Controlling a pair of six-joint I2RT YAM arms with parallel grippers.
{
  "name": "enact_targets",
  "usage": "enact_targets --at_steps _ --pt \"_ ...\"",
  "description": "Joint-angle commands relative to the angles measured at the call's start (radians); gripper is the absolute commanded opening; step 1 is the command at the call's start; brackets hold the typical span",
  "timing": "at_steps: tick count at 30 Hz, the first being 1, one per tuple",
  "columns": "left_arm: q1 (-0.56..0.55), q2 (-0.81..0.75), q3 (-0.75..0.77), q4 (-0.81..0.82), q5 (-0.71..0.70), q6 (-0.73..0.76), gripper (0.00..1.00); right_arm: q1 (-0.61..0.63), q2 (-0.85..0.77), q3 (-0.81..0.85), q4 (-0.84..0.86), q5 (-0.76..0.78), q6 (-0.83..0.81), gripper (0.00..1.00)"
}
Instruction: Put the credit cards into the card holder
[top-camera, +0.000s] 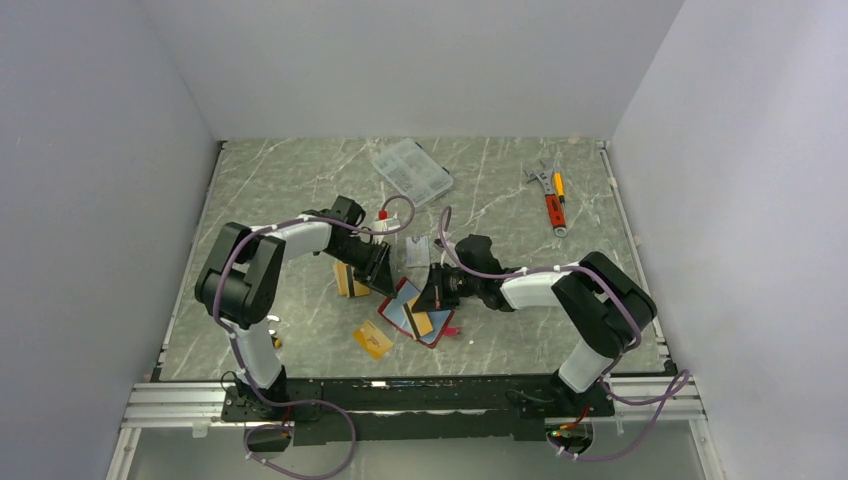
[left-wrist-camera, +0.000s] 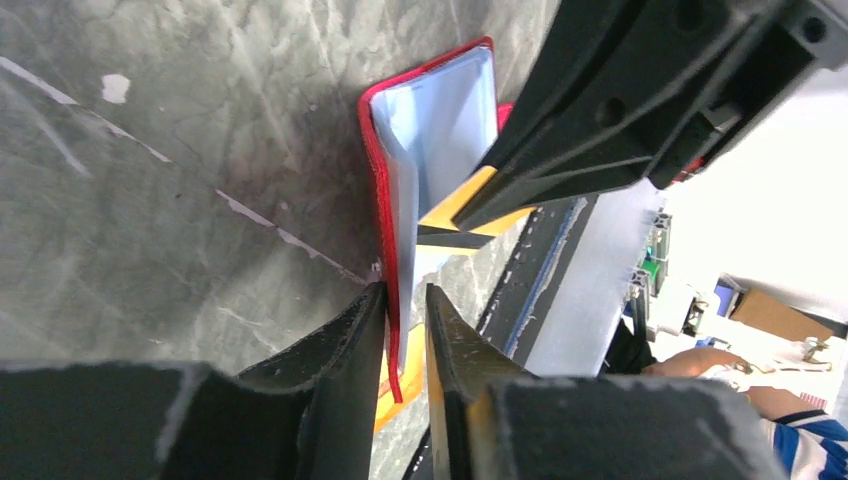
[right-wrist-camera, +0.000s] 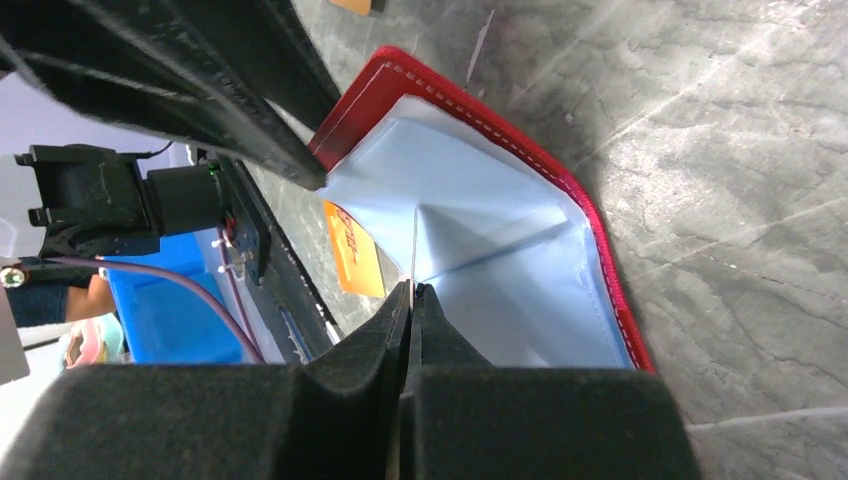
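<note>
Card holder (top-camera: 402, 308): one, red, lying open on the counter (top-camera: 300, 180) between the two tools, pale blue lining up.
Cards: four counted from above. They are the striped orange card (left-wrist-camera: 455, 212) at the lining, the loose orange card (top-camera: 372, 340) nearer the bases, the second orange card (top-camera: 350, 282) by the left arm, and the grey card (top-camera: 418, 250) just behind the holder.
Left tool (left-wrist-camera: 405, 292): narrow, closing on the holder's red flap.
Right tool (right-wrist-camera: 410, 288): closed tight on the striped orange card (edge-on from its own wrist).
Far side: one clear box (top-camera: 412, 170), one wrench (top-camera: 541, 178).
</note>
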Motion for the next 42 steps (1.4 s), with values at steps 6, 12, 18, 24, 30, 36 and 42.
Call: enact_targets --at_steps 6,12,18,24,30,36,42 --pt "-0.037 0.090 0.027 0.003 -0.054 0.004 0.06 0.008 -0.045 0.012 0.010 -0.014 -0.016 0.00" --pt "-0.044 0.006 -0.067 0.075 -0.078 -0.027 0.08 0.005 -0.067 -0.019 -0.056 0.002 -0.037 0.00" --pt "-0.025 -0.146 -0.163 0.171 -0.132 -0.154 0.06 0.005 -0.114 -0.022 -0.132 -0.015 -0.085 0.00" --pt "0.055 -0.103 -0.182 0.203 -0.116 -0.212 0.06 0.033 -0.180 0.018 -0.316 0.023 -0.193 0.00" --pt "0.060 -0.093 -0.234 0.303 -0.015 -0.316 0.14 0.084 -0.168 0.089 -0.420 0.169 -0.220 0.00" --pt "0.041 -0.120 -0.323 0.417 0.015 -0.398 0.22 0.072 -0.142 0.154 -0.384 0.168 -0.180 0.00" --pt "0.030 -0.138 -0.342 0.442 0.025 -0.383 0.48 0.066 -0.045 0.212 -0.303 0.121 -0.129 0.00"
